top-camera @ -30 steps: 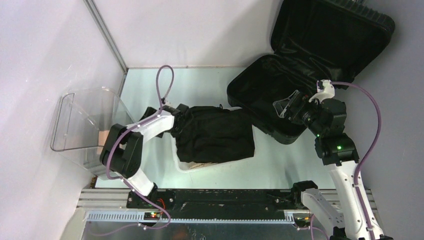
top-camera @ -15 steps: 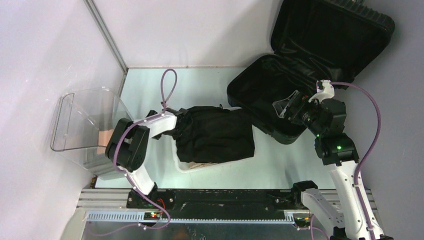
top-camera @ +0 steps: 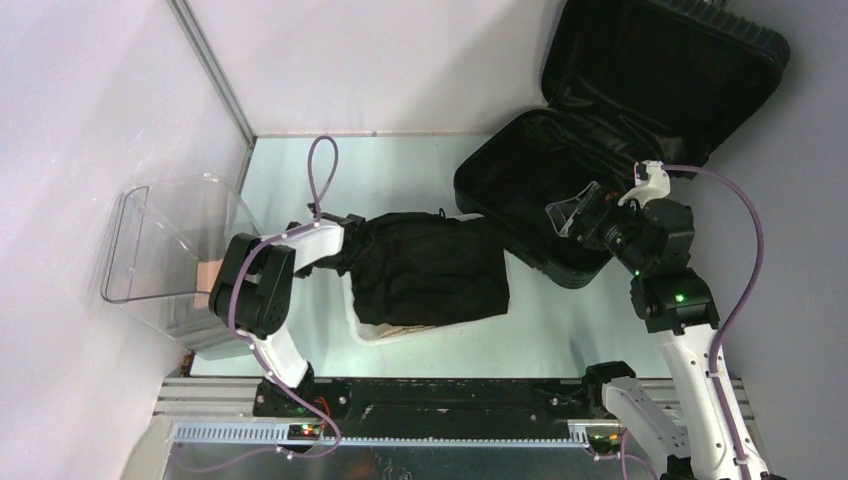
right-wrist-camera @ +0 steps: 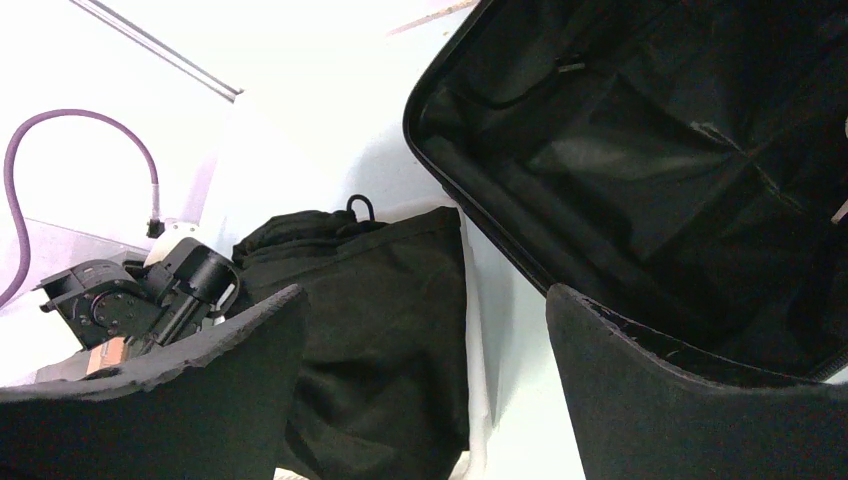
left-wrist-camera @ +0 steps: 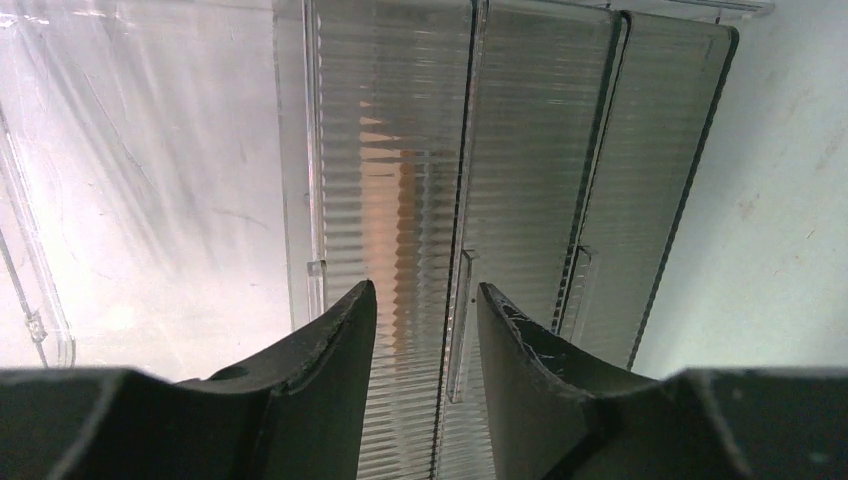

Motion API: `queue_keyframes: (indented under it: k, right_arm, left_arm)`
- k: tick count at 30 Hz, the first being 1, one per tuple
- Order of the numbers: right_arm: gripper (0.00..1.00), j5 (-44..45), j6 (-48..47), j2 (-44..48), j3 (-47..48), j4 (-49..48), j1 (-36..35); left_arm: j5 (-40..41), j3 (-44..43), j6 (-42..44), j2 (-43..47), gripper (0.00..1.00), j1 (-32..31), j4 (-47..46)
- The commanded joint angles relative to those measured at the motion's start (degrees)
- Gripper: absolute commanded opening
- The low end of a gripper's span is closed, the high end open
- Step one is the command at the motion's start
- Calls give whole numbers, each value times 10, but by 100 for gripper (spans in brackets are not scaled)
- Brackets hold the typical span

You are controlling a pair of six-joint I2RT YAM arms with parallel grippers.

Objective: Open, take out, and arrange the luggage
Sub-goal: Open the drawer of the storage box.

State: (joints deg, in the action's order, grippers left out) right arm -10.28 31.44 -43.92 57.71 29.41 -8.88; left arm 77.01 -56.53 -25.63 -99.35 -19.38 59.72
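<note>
Luggage [top-camera: 545, 185] lies open at far right of table [top-camera: 400, 160], lid raised. Right gripper [right-wrist-camera: 420, 300] hovers over its near edge, fingers spread wide, empty. Left gripper [left-wrist-camera: 425, 295] is parted narrowly, nothing between, facing clear ribbed bin [left-wrist-camera: 400, 150]. Black garment [top-camera: 430, 270] is draped over white basket [top-camera: 362, 328], just beside luggage.

Nothing readable can be made out anywhere in these views, tbh. No brand, label, number or sign is seen on the luggage [top-camera: 620, 110], inside or out, and none is picked up on the clear ribbed plastic panels [left-wrist-camera: 470, 200] in the left wrist view either
</note>
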Motion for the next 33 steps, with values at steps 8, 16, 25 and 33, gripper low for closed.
queue_keyframes:
  k: [8,16,25,33]
  right_arm:
    - [90,4,-5,9,28,-17,-2]
    - [90,-5,-17,1,41,-3,-10]
    - [90,4,-26,-11,60,-2,-33]
    - [91,10,-30,-14,61,1,-45]
  left_arm:
    - [4,-10,-5,7,41,13,-4]
    - [-7,-59,-114,-31,34,23,117]
    - [-27,-97,-181,-52,39,13,181]
    - [-39,-109,-249,-54,43,18,216]
